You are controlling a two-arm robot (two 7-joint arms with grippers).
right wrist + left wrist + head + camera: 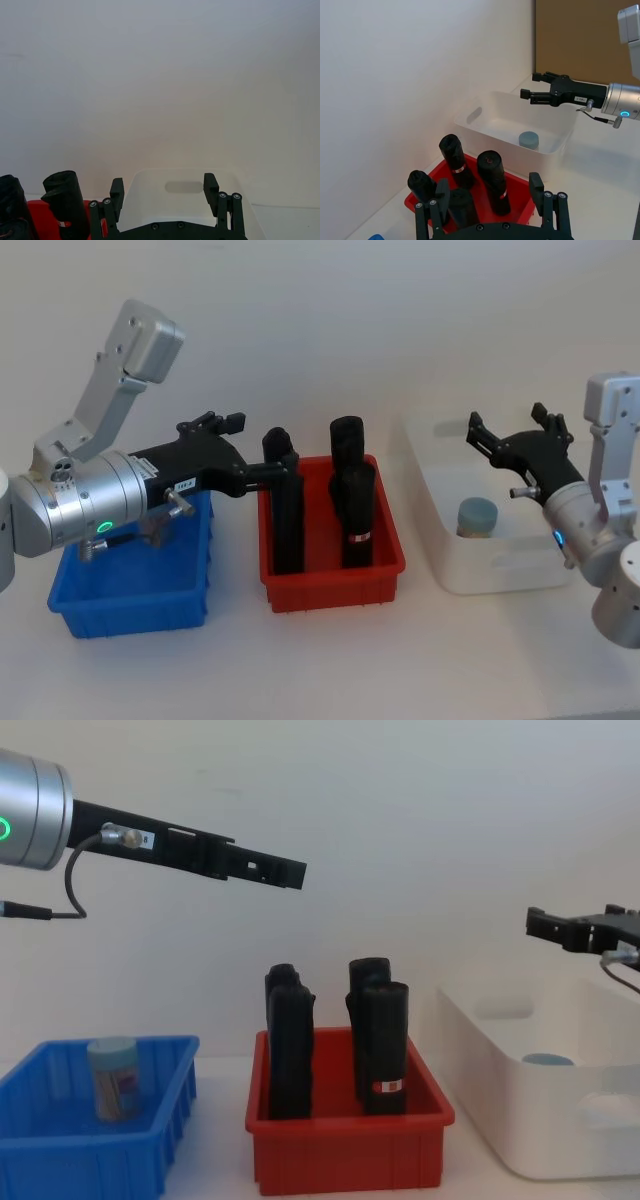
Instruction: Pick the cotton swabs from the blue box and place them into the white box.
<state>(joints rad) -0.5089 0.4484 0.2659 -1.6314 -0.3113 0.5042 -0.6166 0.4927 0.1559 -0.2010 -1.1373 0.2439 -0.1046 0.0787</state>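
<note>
One cotton swabs jar (112, 1077) with a pale blue lid stands upright in the blue box (60, 1160), (130, 615); in the head view my left arm covers it. Another cotton swabs jar (476, 517), (528, 139) stands inside the white box (430, 455), (480, 1050). High above the table, my left gripper (255, 445), (285, 872) reaches from over the blue box toward the red bin, open and holding nothing. My right gripper (508, 425), (530, 85) hovers above the white box, also open with nothing in it.
A red bin (335, 580) with several tall black cylinders (357, 505) stands between the blue box and the white box. A pale wall runs close behind all three. Bare table lies in front of the boxes.
</note>
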